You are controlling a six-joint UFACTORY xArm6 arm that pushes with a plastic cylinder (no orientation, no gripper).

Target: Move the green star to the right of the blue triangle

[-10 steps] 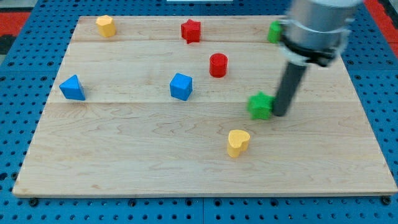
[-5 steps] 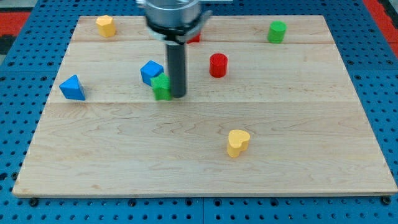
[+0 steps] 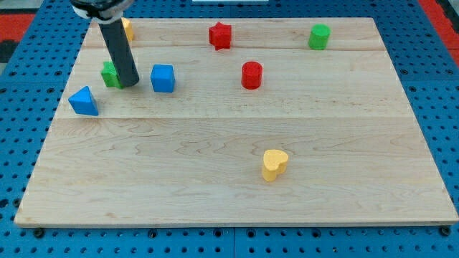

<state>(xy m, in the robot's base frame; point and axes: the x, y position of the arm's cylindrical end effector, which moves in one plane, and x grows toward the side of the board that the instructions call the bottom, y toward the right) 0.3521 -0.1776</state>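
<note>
The green star [image 3: 110, 74] lies near the board's upper left, partly hidden behind my rod. My tip [image 3: 129, 84] touches its right side. The blue triangle [image 3: 84, 101] sits just below and to the left of the star. A blue cube [image 3: 163, 78] lies just right of my tip.
A yellow block [image 3: 127, 29] shows behind the rod at the top left. A red star [image 3: 220, 35], a red cylinder [image 3: 252, 74], a green cylinder [image 3: 319, 36] and a yellow heart [image 3: 274, 164] lie on the wooden board [image 3: 237, 193].
My tip has swept the green star leftward across the board, from the right middle to the upper left. The blue cube was nudged left and up on the way.
</note>
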